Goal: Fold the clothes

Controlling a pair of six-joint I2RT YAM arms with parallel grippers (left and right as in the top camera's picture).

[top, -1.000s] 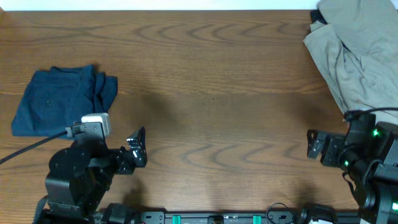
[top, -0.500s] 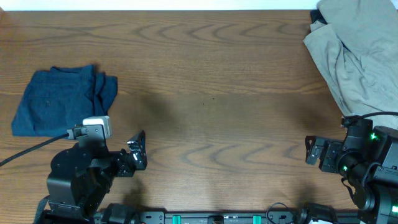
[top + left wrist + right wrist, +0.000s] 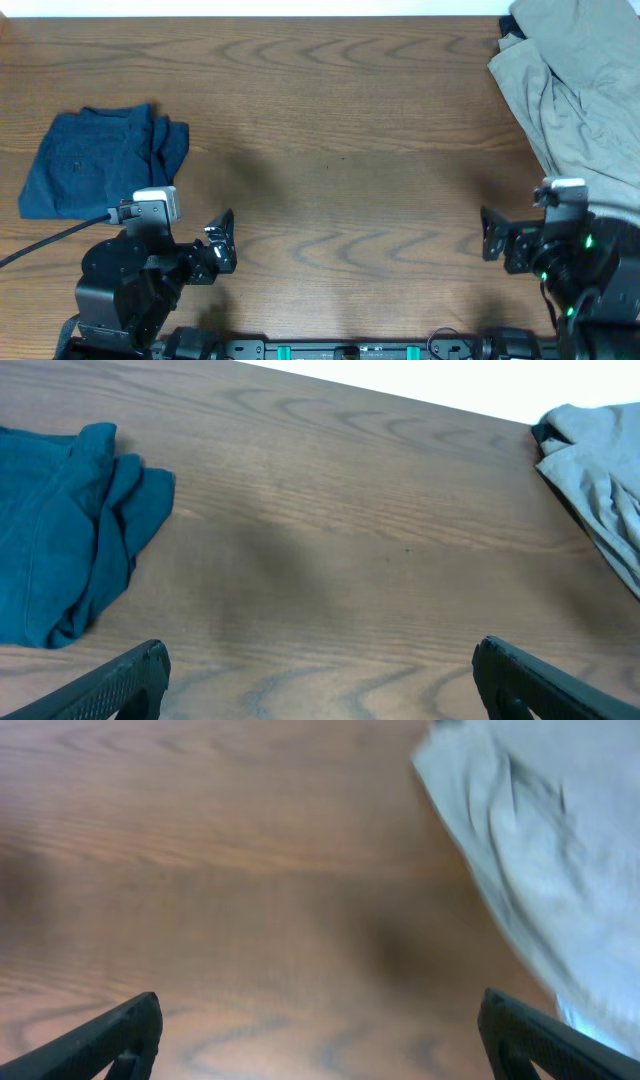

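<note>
The clothes, a dark navy blue garment (image 3: 100,160), lie in a rumpled, folded heap at the table's left side. The left wrist view shows them (image 3: 60,530) at its left edge. My left gripper (image 3: 223,240) hovers near the front edge, right of and nearer than the garment. It is open and apart from the cloth, and the same open gripper (image 3: 320,682) has only bare wood between its fingers. My right gripper (image 3: 492,238) stands open near the front right. In its own view the right gripper (image 3: 320,1035) holds nothing.
A khaki-grey garment (image 3: 570,90) is piled at the back right corner and hangs over the right edge; it also appears as a khaki-grey heap (image 3: 540,840) close ahead of the right gripper. The brown wooden table (image 3: 340,130) stretches between the two garments.
The right arm has shifted a little left and turned, so its white wrist camera now shows from above. The left arm and both garments have stayed put.
</note>
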